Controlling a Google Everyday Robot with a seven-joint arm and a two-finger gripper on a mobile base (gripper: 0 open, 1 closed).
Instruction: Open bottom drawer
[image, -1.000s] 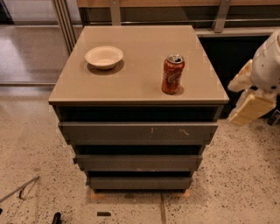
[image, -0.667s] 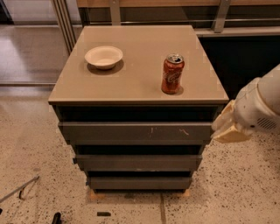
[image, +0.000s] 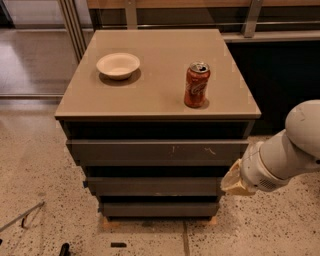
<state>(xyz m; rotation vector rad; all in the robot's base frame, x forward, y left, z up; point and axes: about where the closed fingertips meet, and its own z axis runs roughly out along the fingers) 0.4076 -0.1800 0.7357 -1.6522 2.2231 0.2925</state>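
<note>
Edges: the bottom drawer (image: 159, 209) sits lowest in the cabinet (image: 155, 131), closed. From this high view its front shows as the narrowest strip, under the middle front (image: 155, 186) and the scratched top front (image: 150, 150). A dark gap runs above each front. The slab (image: 160, 102) overhangs all three.

Room: open floor (image: 50, 165) lies left, front and right of the cabinet. The gripper (image: 234, 181) hangs off the cabinet's right front corner. It is level with the right end of the middle front, so above and to the right of the bottom drawer. The arm (image: 285, 155) runs from it up to the right edge of the view. On the slab, the bowl (image: 118, 65) stands back left and the can (image: 197, 85) upright nearer the right front edge, well apart.

Hidden: we see the gripper only as a tan tip against the white arm. We cannot tell how far open it is, nor whether it touches the middle front, and we make out nothing held in it. The arm is cut off at the right edge. Pale blocks (image: 107, 223) show under the cabinet's front corners. A thin metal piece (image: 22, 217) lies on the floor lower left, and a dark item (image: 64, 248) at the bottom edge is cut off and too partial to name
</note>
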